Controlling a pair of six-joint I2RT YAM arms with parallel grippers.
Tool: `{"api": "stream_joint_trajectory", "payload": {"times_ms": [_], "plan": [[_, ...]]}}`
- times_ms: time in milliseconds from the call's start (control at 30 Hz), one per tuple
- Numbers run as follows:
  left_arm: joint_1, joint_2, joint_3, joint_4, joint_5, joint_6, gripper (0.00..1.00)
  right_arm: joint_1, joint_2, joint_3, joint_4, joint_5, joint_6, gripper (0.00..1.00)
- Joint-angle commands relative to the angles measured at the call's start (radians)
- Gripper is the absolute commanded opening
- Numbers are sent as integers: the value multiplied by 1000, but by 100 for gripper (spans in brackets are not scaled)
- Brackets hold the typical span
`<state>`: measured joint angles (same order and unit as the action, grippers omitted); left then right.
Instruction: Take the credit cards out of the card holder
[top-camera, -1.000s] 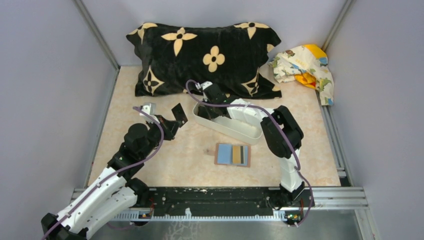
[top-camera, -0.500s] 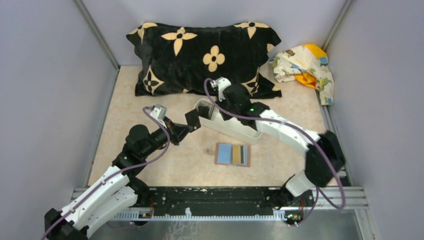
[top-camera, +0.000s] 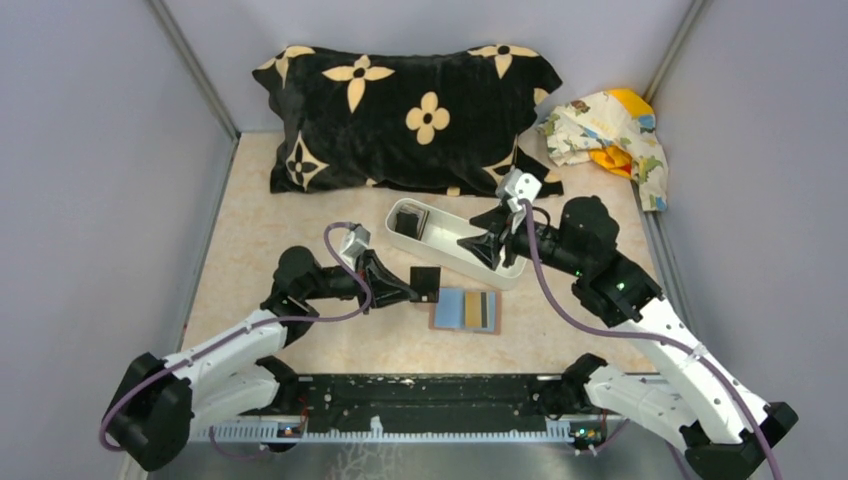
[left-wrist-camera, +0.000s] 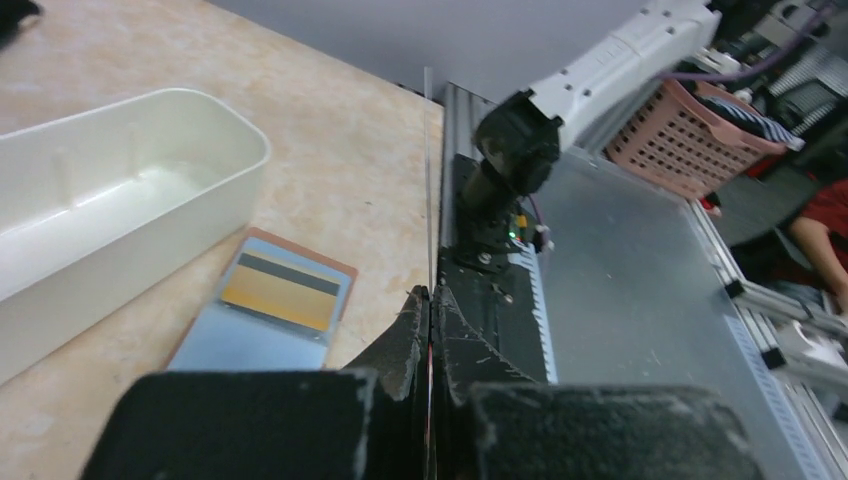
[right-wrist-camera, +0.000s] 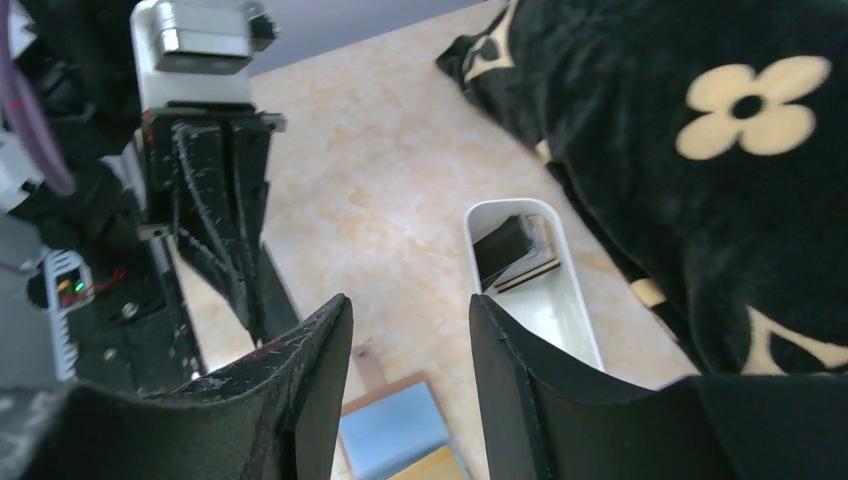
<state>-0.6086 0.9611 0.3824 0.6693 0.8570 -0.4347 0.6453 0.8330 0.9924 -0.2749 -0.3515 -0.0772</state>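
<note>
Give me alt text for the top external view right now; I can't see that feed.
The left end effector grips a dark credit card just left of the open card holder, which holds more cards. The right end effector hangs open over the white tray.

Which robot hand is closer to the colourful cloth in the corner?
Right. The right hand is over the white tray, towards the colourful cloth. The left hand is farther away, left of the card holder, pinching a dark card.
</note>
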Motion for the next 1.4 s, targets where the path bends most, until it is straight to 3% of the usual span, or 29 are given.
{"api": "stream_joint_trajectory", "payload": {"times_ms": [0, 467, 1367], "plan": [[1, 53, -17, 322, 221, -91, 0, -5, 27, 38, -76, -189, -31, 48], [-2, 76, -4, 314, 228, -67, 0, -5, 47, 47, -62, -430, 29, 52], [-3, 116, 17, 380, 258, -124, 0, 33, 151, 4, 72, -486, 88, 60]]}}
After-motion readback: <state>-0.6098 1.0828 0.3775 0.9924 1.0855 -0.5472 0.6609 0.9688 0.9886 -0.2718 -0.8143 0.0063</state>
